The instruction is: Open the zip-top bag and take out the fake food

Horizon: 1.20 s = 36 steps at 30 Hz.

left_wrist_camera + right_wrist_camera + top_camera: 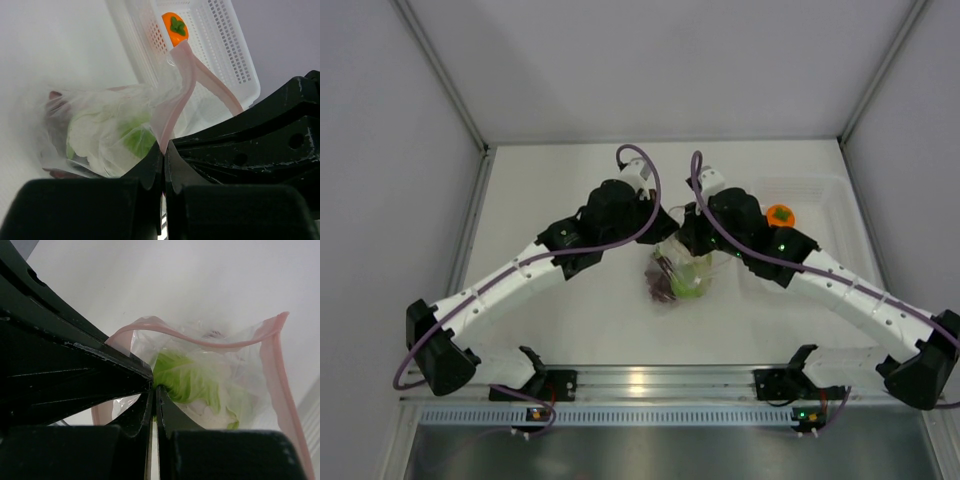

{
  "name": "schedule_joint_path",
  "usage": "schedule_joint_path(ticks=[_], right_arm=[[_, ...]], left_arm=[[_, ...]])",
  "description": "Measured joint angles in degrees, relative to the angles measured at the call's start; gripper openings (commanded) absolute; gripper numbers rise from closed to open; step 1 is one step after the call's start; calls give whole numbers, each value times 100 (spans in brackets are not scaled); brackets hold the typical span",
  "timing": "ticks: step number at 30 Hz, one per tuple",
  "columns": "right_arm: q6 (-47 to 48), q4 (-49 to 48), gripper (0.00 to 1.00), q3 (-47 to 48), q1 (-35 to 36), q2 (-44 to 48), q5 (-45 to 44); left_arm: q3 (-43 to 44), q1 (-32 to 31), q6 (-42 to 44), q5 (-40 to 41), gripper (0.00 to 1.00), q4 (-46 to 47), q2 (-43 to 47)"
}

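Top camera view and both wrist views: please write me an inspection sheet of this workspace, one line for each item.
Surface: white table, no damage seen.
Job's things: bag held between the arms, mouth partly open; green leafy piece and dark purple piece inside; orange fruit lies in the white basket.
Clutter: nothing seen.
Grippers: left gripper and right gripper, each shut on one side of the bag's mouth.
Cables: purple cables run along both arms, not touching the bag.
Surroundings: plain walls; metal rail at the near edge.

Left pincer (163, 154) pinching zip-top bag (100, 125) rim (leafy vegetable (136, 141) inside).
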<state>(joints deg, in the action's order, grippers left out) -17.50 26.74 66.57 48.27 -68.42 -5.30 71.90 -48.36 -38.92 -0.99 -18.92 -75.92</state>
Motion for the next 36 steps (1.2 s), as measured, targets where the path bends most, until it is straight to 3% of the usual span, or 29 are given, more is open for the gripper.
schedule_joint_path(ticks=[17, 36], right_arm=[[-111, 422, 0, 50, 0, 1266, -1150], [-22, -101, 0, 63, -4, 1342, 791]], left_arm=[[-205, -160, -13, 776, 0, 76, 7], [-321, -151, -153, 962, 0, 66, 7]])
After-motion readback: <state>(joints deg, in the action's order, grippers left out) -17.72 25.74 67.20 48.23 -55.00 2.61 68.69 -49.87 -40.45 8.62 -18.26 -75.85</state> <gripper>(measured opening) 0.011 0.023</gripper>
